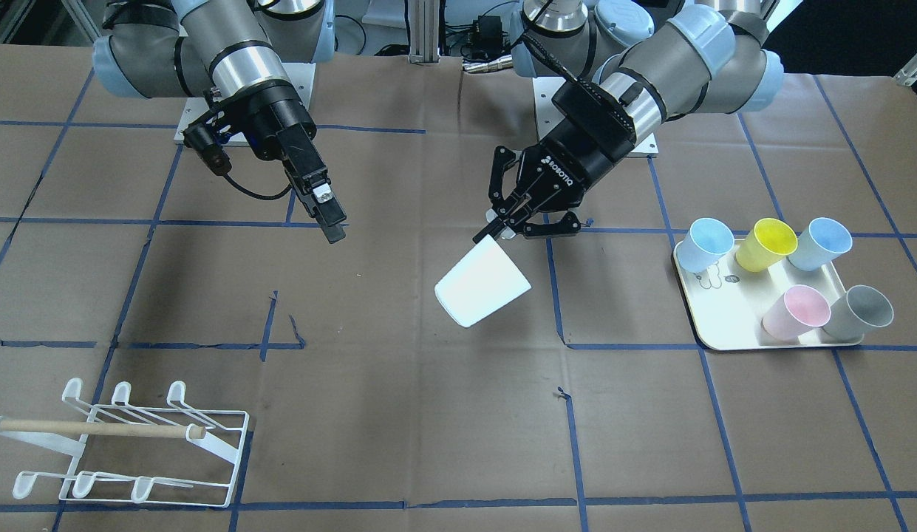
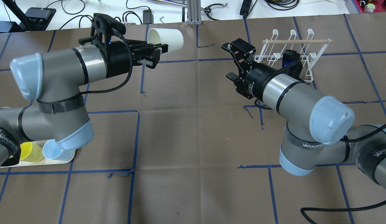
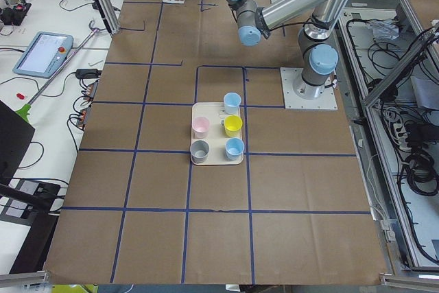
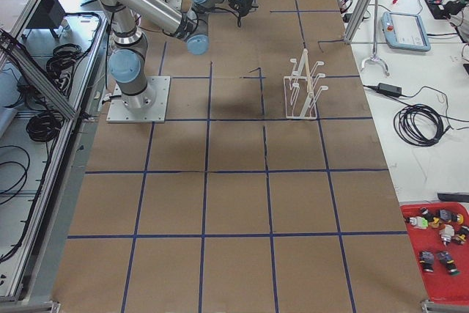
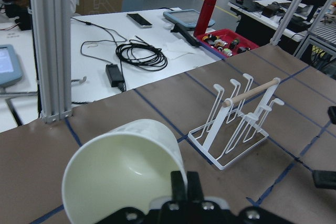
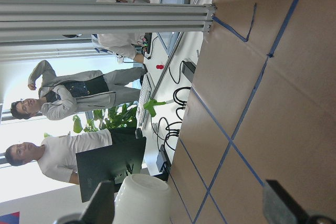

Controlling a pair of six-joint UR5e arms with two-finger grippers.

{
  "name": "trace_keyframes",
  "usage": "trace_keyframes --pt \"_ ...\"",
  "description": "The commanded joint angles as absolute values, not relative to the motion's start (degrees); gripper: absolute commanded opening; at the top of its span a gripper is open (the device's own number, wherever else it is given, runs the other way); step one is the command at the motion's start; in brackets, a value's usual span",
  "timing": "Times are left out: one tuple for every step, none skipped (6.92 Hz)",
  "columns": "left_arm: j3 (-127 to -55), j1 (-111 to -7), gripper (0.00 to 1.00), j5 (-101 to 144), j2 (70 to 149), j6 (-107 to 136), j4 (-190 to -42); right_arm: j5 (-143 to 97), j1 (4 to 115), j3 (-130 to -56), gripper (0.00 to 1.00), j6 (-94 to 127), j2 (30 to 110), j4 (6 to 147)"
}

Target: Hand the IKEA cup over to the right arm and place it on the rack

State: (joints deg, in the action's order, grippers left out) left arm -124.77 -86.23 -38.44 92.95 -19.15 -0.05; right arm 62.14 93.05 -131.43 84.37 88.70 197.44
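Left end effector [image 1: 502, 225] is clamped tight on the rim of the white IKEA cup [image 1: 482, 284], one finger inside the mouth and one outside. The cup hangs tipped on its side, clear of the desk [image 1: 399, 414], with its base turned toward the rack [image 1: 133, 443]. It sits well apart from that rack, with none of the prongs anywhere near it.

Over to the right end effector [image 6: 188, 183]: its two flat fingers are spread wide and there's nothing between them. It hovers between the rack and the cup, nearer the cup, and it points at the cup's base with a clear gap to it.

The rack stands upright on the desk with its wooden dowel across the top and nothing hung on it. Well apart from the rack, beyond the held cup, the cream tray [image 1: 724, 325] carries five cups: two light blue, one yellow, one pink, one grey.
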Motion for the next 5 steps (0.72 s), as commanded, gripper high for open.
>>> trace_keyframes --pt "-130.5 -86.22 0.01 -34.89 93.78 -18.72 10.34 61.62 93.95 -131.4 1.0 92.89 88.77 197.06" --pt "-131.13 -86.31 0.01 -34.37 93.78 -18.98 10.54 61.79 94.48 -131.22 1.0 93.07 88.6 196.96" --pt "-131.57 -86.31 0.02 -31.67 93.95 -19.16 12.81 62.05 95.18 -131.05 1.0 93.08 87.98 196.7" --pt "-133.4 -86.31 0.02 -31.29 93.78 -18.9 14.22 61.96 95.88 -131.04 1.0 92.99 87.72 196.44" --pt "-133.68 -86.31 0.03 -31.29 93.87 -18.81 14.33 61.79 96.67 -130.96 1.0 93.08 87.54 196.44"
